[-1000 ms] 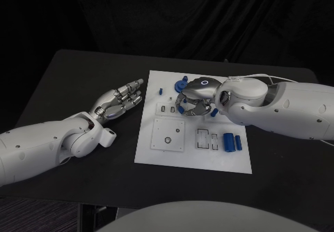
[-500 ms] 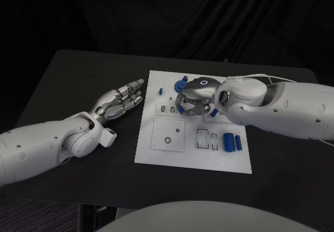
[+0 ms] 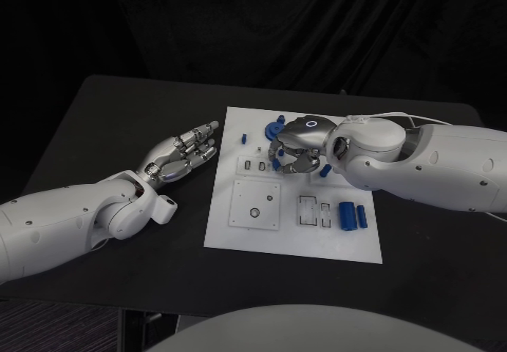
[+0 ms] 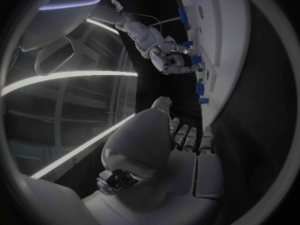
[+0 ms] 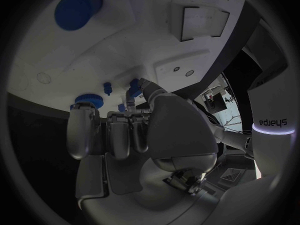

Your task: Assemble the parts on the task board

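The white task board (image 3: 253, 233) lies in the middle of the black table. My right hand (image 3: 297, 152) hovers over the board's far middle with its fingers curled down. Thumb and finger pinch a small blue part (image 5: 133, 85), which also peeks out at the fingertips (image 3: 278, 164). Another blue part (image 3: 325, 170) lies just beside the hand. My left hand (image 3: 184, 152) hovers over the table left of the board, fingers apart and holding nothing. In the left wrist view the right hand (image 4: 167, 56) sits against the board (image 4: 222, 30).
Two blue cylinders (image 3: 354, 215) lie side by side on the board's right. A blue round piece (image 3: 275, 130) and a small blue peg (image 3: 244, 138) stand near its far edge. A raised square plate (image 3: 257, 203) and rectangular slots (image 3: 308, 210) occupy the near half.
The right hand's fingers have drawn in slightly, and the blue part at their tips sits about as high as before. The left arm has not moved.
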Available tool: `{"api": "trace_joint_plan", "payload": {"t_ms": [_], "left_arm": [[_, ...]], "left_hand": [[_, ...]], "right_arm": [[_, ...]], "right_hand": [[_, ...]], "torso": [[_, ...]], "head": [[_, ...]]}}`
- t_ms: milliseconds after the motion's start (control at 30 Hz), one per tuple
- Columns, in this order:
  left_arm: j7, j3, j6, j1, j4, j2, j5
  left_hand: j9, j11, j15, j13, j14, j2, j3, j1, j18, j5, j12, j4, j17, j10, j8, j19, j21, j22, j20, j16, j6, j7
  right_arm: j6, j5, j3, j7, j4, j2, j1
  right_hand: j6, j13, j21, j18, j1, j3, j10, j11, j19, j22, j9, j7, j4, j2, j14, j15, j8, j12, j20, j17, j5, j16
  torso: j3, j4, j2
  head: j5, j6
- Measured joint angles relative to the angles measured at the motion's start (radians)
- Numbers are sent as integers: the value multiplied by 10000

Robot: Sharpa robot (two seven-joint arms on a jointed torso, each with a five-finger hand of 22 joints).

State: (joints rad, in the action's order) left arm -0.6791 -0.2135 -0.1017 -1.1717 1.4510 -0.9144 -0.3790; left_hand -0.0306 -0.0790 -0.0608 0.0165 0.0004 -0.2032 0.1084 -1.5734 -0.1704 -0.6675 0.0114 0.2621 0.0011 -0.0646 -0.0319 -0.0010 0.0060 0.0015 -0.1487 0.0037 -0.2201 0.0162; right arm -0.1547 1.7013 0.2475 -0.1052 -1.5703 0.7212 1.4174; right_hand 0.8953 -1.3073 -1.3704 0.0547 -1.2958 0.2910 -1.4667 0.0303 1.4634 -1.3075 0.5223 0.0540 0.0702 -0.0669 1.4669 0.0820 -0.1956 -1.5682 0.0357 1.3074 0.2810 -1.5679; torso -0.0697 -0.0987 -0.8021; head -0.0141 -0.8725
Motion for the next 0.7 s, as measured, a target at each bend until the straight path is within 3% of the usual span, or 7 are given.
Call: {"api": "trace_joint_plan", "payload": {"t_ms": [700], "left_arm": [[0, 0, 11, 21, 3, -13, 0]], "left_hand": [[0, 0, 0, 0, 0, 0, 0, 0, 0, 0, 0, 0, 5, 0, 0, 0, 0, 1, 0, 0, 0, 0]], "right_arm": [[-100, 366, -11, -568, -55, 77, -17]], "right_hand": [[-7, -6, 94, 0, 0, -55, 0, 0, 0, 1, 94, 6, -55, -1, 0, 0, 1, 0, 0, 0, 0, 41]], "torso": [[6, 9, 0]], "head": [[-4, 0]]}}
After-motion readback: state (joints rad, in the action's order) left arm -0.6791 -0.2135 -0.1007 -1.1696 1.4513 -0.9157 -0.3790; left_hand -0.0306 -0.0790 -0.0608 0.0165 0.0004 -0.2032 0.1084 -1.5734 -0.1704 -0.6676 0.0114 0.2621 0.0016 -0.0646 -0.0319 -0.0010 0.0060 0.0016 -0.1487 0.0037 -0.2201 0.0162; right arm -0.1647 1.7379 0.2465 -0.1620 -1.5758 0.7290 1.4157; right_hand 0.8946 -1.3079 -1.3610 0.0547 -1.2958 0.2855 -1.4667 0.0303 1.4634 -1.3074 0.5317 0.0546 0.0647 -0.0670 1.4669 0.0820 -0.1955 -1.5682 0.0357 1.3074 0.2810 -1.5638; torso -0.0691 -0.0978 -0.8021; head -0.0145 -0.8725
